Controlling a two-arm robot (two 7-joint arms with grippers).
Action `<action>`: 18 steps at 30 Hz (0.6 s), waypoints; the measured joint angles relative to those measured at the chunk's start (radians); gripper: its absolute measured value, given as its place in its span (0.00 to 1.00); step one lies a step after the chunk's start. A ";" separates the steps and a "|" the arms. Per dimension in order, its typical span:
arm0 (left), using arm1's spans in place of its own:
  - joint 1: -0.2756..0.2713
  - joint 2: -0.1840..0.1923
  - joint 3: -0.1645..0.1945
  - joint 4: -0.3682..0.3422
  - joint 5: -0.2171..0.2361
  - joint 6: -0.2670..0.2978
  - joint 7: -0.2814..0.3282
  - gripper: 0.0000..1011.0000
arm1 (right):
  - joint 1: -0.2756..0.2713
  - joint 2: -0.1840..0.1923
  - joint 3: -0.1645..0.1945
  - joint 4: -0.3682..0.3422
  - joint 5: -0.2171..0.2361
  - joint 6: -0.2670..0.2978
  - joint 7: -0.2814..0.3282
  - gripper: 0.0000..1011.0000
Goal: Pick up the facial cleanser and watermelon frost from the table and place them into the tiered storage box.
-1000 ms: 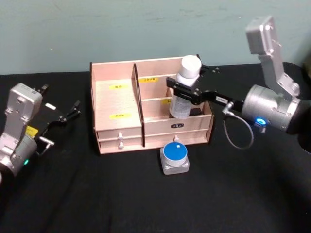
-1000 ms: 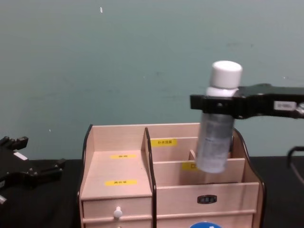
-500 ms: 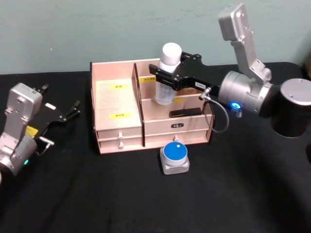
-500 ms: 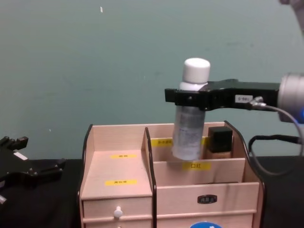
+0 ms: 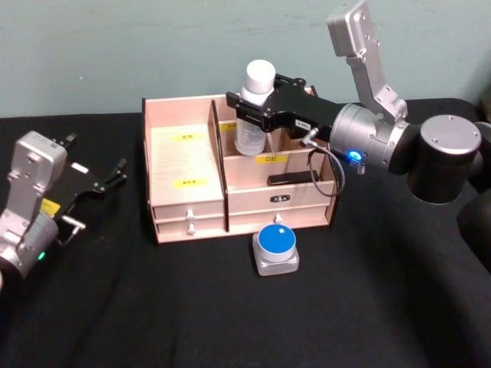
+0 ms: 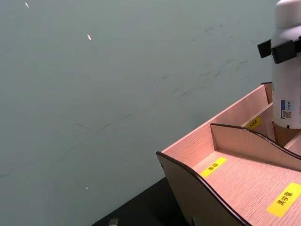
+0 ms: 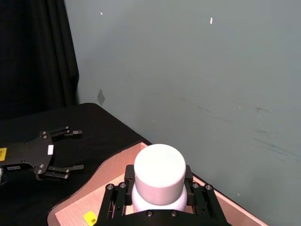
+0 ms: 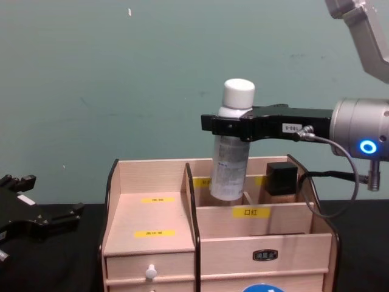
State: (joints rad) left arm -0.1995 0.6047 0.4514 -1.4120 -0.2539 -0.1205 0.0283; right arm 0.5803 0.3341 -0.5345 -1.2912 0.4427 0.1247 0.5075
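The facial cleanser [image 5: 252, 115], a clear bottle with a white cap [image 7: 160, 172], hangs slightly tilted with my right gripper [image 5: 247, 116] shut on its neck. It is over the rear right compartment of the tiered storage box [image 5: 180, 162], its base level with the back wall in the chest view [image 8: 228, 164]. The watermelon frost [image 5: 276, 248], a small grey case with a round blue lid, sits on the table just in front of the box's drawers. My left gripper [image 5: 98, 186] rests open at the far left, well clear of the box.
A black cloth [image 5: 230, 314] covers the table. A black flat item [image 5: 291, 179] lies in the box's middle right tier, and a dark-capped item [image 8: 280, 177] stands in the rear right corner. A teal wall [image 8: 152, 79] is close behind.
My right gripper has carried the bottle leftward and toward the back of the box, from over the front right tiers to over the rear compartment. The left arm has not moved.
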 joint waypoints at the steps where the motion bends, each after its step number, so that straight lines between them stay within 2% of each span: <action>1: 0.000 0.000 0.000 0.000 0.000 0.000 0.000 1.00 | 0.004 -0.004 -0.001 0.007 -0.003 -0.002 0.001 0.58; 18: 0.000 0.000 0.000 0.000 0.000 0.000 0.000 1.00 | 0.046 -0.042 -0.011 0.085 -0.039 -0.010 0.009 0.58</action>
State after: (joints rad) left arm -0.1995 0.6047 0.4514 -1.4120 -0.2539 -0.1205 0.0283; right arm 0.6264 0.2923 -0.5452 -1.2064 0.4039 0.1143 0.5165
